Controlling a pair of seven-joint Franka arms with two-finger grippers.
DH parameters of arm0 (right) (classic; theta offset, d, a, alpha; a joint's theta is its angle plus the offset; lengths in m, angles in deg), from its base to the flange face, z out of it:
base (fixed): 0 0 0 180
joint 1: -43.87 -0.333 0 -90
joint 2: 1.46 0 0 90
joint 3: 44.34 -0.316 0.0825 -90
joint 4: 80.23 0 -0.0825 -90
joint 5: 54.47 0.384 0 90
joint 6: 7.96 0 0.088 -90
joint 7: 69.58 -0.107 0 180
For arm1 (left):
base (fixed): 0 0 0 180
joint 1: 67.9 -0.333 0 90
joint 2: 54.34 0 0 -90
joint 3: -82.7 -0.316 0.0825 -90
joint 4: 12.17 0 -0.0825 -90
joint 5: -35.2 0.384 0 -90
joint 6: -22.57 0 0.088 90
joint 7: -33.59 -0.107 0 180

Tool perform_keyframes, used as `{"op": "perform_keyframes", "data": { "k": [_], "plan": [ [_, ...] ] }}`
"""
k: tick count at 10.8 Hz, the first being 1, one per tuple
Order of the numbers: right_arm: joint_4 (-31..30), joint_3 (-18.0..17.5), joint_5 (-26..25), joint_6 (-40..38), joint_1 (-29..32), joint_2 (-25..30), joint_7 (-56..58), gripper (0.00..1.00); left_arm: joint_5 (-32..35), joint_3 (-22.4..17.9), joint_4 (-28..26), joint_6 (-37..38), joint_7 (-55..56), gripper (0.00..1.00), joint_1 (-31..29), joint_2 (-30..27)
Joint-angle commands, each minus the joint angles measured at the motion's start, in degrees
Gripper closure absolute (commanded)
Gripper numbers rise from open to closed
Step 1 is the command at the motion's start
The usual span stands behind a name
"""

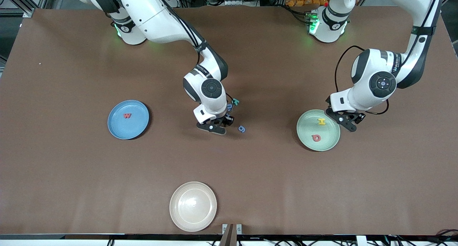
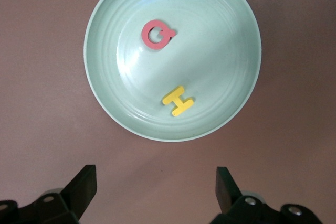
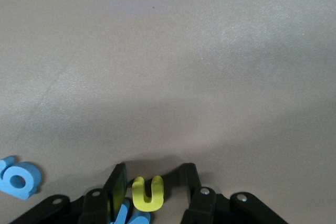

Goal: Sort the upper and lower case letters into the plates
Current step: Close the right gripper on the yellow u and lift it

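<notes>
A: Right gripper (image 3: pixel 152 182) first. We see it low at the table (image 1: pixel 71 167) in the middle, over the small heap of letters. A yellow u (image 3: pixel 147 194) sits between its fingers (image 3: pixel 116 184).

B: Pinched or not?

A: One finger is close against it, the other shows a gap. We can't tell if it grips yet, so we mark it unsure. In the wrist view the u's open end points away from the gripper body, its long axis along the fingers.

B: Other letters there?

A: A blue g (image 1: pixel 242 129) lies flat on the table just beside that gripper, toward the left arm's end. A teal letter (image 1: pixel 235 102) and another blue letter (image 1: pixel 229 106) peek out by the right arm's wrist, partly hidden; we can't read them.

B: Left gripper?

A: The left gripper (image 2: pixel 156 182) hangs with fingers spread wide and nothing in them, over the green plate's (image 1: pixel 331 140) rim, on the side toward the arm bases.

B: Plates?

A: The green plate holds a yellow H (image 1: pixel 322 121) and a pink Q (image 1: pixel 316 138), apart, the Q nearer the front camera. In the front view the H's crossbar runs up-down. The blue plate (image 1: pixel 118 131) at the right arm's end holds a red W (image 1: pixel 127 115). The cream plate (image 1: pixel 193 206) is nearest the camera.
</notes>
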Motion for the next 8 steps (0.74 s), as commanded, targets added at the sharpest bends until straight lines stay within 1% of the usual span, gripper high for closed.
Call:
{"op": "perform_keyframes", "data": {
  "k": [1,2,3,5,7,8],
  "plan": [
    [1.08,0.34,-1.29,-0.05,-0.60,-0.82,-1.77,0.50,-1.49,0.25,0.37,1.21,0.37,0.00,0.03,-0.37],
    [1.08,0.34,-1.38,-0.04,-0.60,-0.91,-1.77,0.52,-1.49,0.25,0.37,1.30,0.29,0.00,0.03,-0.46],
    [1.08,0.34,-1.29,-0.13,-0.60,-0.91,-1.77,0.60,-1.49,0.25,0.46,1.30,0.37,0.00,0.03,-0.46],
    [1.08,0.34,-1.20,-0.13,-0.60,-0.91,-1.77,0.80,-1.49,0.25,0.46,1.30,0.29,0.00,-0.06,-0.46],
    [1.08,0.34,-0.94,-0.13,-0.52,-0.82,-1.69,0.97,-1.49,0.25,0.55,1.30,0.02,0.00,-0.24,-0.81],
    [1.17,0.34,-0.68,-0.31,-0.08,-0.65,-1.51,1.00,-1.49,0.25,1.07,1.30,-0.15,0.00,-0.32,-0.81]
  ]
}}
